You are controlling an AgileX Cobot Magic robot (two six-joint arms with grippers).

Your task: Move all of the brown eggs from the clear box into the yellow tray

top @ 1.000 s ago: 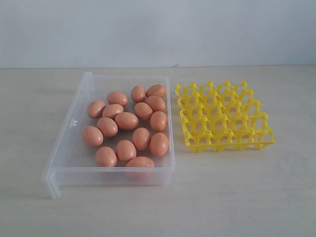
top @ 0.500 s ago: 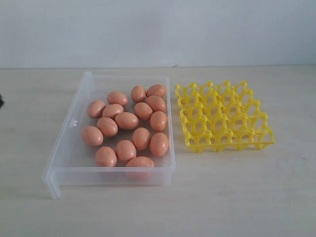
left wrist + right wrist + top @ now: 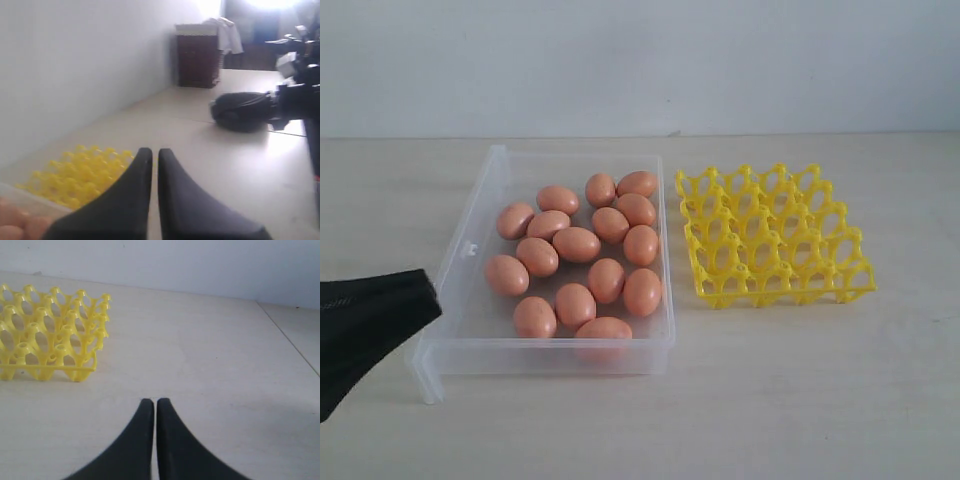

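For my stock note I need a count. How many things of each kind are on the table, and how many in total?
brown eggs: 16
clear box: 1
yellow tray: 1
Total: 18

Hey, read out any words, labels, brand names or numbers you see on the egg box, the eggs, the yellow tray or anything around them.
No readable text anywhere in these views.
clear box: no label or print shows.
brown eggs: plain, no stamps.
yellow tray: plain plastic, no markings visible.
dark cabinet in the left wrist view's background: too blurred to tell whether it carries any lettering.
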